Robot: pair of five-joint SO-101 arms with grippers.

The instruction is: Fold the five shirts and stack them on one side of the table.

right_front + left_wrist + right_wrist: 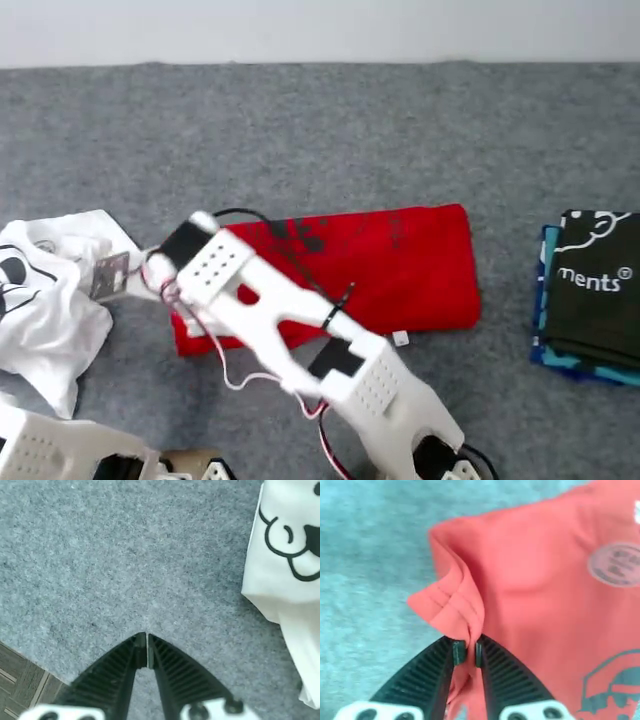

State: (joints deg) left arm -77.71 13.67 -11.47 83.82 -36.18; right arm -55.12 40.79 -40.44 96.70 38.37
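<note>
the grey carpeted table [350, 130] is carrying the long red cotton shirt [400, 265] across its middle, long axis running left to right. the crumpled white printed shirt [45, 290] is lying at the left, the folded black-and-blue shirt stack [595, 290] at the right edge. the right pincer [467, 655] is pinching the red shirt's left-end hem, so the cloth is stretching rightward from it, toward the stack. the left pincer [147, 650] is hanging closed and empty beside the white shirt.

Flat shirt [400, 265] mid-surface [350, 130], loose shirt [45, 300] at the left edge, stack of folded shirts [595, 295] at the right edge, right end effector [466, 652] pinching the flat shirt's left corner, left end effector [147, 647] beside the loose shirt
</note>
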